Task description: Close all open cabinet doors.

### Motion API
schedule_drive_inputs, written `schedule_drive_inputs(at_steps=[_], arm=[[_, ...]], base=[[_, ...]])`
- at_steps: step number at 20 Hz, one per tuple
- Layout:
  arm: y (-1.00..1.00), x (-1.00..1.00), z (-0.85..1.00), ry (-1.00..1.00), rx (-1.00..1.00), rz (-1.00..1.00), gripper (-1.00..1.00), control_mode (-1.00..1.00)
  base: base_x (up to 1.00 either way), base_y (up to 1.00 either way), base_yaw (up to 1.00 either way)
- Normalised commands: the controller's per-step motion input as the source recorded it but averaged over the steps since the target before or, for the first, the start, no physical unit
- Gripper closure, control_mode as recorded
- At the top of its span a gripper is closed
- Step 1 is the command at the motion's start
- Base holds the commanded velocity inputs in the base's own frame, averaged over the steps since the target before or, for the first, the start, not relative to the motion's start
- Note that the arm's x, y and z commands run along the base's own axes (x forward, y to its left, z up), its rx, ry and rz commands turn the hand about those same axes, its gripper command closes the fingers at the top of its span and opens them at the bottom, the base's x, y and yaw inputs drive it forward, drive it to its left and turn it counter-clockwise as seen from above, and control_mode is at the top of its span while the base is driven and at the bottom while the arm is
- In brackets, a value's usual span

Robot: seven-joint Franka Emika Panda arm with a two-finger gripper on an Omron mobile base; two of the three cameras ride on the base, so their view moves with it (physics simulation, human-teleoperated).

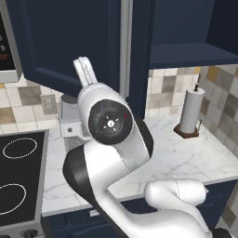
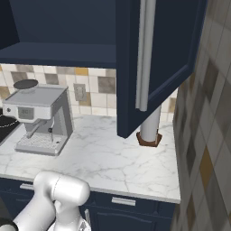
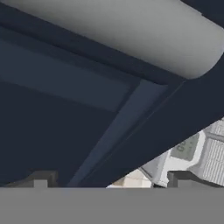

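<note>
The open cabinet door [image 2: 167, 49] is seen swung out above the worktop [image 2: 108, 158], with the tool [image 3: 109, 181] pressed close against its panel beside the handle [image 3: 131, 30]. The tool's fingertips [image 3: 183, 178] stand wide apart, holding nothing. A slip off the door's lower edge could be caused by an oblique push.

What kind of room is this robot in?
A kitchen, by the look of it: a stove, a coffee machine on a marble counter, and navy cabinet doors hanging open above.
</note>
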Motion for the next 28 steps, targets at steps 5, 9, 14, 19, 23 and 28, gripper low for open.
schedule_drive_inputs(at_steps=[5,9,14,19,23,28], arm=[[-0.12,0.25,0.08,-0.04,0.09,-0.25,-1.00,-1.00],[-0.14,0.28,0.04,-0.05,0.07,-0.24,-1.00,-1.00],[-0.20,0.38,0.00,-0.02,0.04,-0.22,-1.00,-1.00],[-0.28,0.46,0.00,0.00,0.03,-0.20,-1.00,-1.00],[-0.29,0.51,0.00,0.00,0.02,-0.18,-1.00,-1.00],[-0.31,0.48,0.00,0.00,0.02,-0.17,-1.00,-1.00]], base=[[0.00,0.00,0.00],[0.00,0.00,0.00],[0.00,0.00,0.00],[0.00,0.00,0.00],[0.00,0.00,0.00],[0.00,0.00,0.00]])
